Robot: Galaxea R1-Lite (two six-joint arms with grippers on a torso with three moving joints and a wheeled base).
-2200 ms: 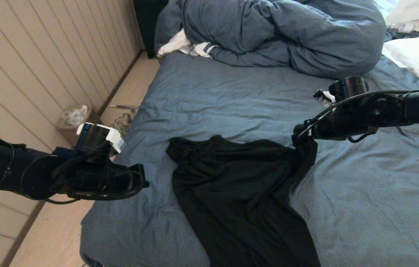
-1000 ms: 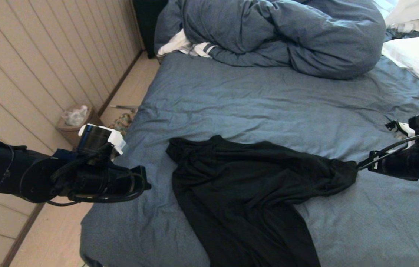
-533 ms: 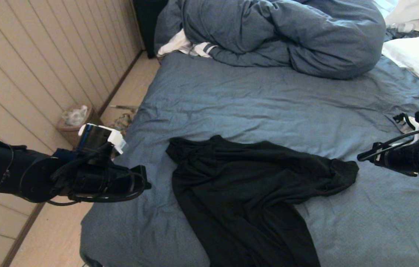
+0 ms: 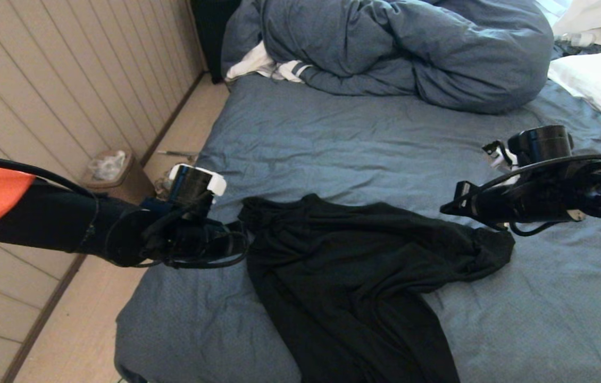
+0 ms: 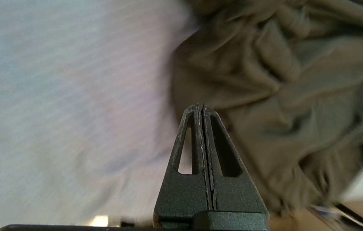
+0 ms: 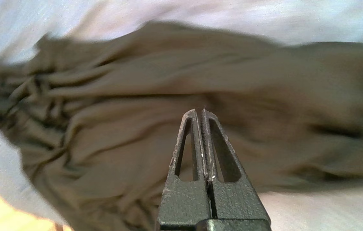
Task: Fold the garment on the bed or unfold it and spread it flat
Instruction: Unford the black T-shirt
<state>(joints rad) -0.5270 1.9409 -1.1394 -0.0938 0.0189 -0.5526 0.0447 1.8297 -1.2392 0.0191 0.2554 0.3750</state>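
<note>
Partly cut off: garment (image 4: 353, 276) lower hem; left gripper (image 5: 200, 107), right gripper (image 6: 199, 112) fingers pressed together, empty.

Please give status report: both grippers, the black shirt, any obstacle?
Left gripper shut, empty, at shirt edge. Right gripper shut, empty, above it. Shirt rumpled on bed. No obstacle.

Black left arm (image 4: 61, 226) with orange panel, looped black cables, white-capped wrist camera, black right arm (image 4: 556, 197), dark grey slotted triangular fingers (image 5: 200, 141)
</note>
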